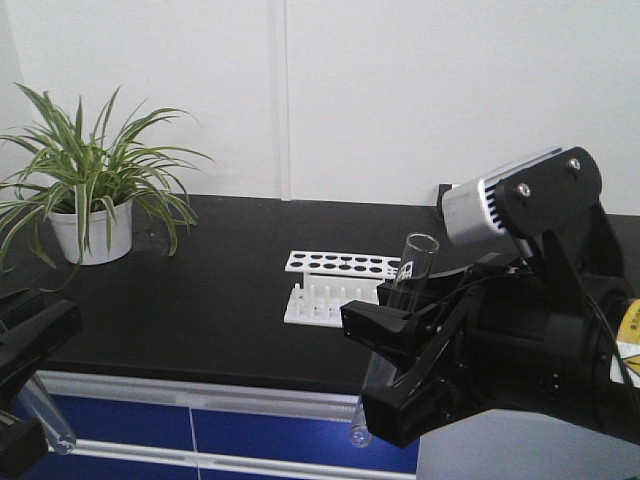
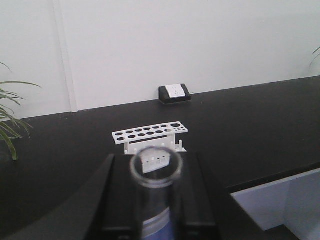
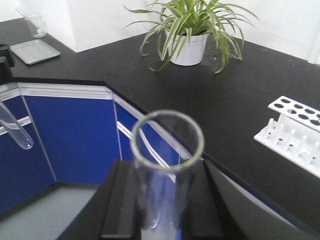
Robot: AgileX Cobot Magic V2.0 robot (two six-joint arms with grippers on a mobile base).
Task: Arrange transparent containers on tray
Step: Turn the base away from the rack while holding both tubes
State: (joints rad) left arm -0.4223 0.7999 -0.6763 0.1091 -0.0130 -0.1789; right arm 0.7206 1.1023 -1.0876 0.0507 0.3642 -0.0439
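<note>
The right gripper (image 3: pixel 162 212) is clenched on a test tube (image 1: pixel 412 275) around mid-length, rim up, probably to carry it steadily. The left gripper (image 2: pixel 156 222) likewise grasps a second test tube (image 1: pixel 48 412), low at near left. Both hang off the tabletop (image 1: pixel 200 290), nearer than the white rack (image 1: pixel 335 285). No yellow tray is in view.

Right claw (image 1: pixel 388 362): black angular housing. Silver ribbed camera module (image 1: pixel 487 205) on black bracket (image 1: pixel 555 200), two screws (image 1: pixel 522 188). Black cable (image 1: pixel 600 325); yellow label (image 1: pixel 630 335).
</note>
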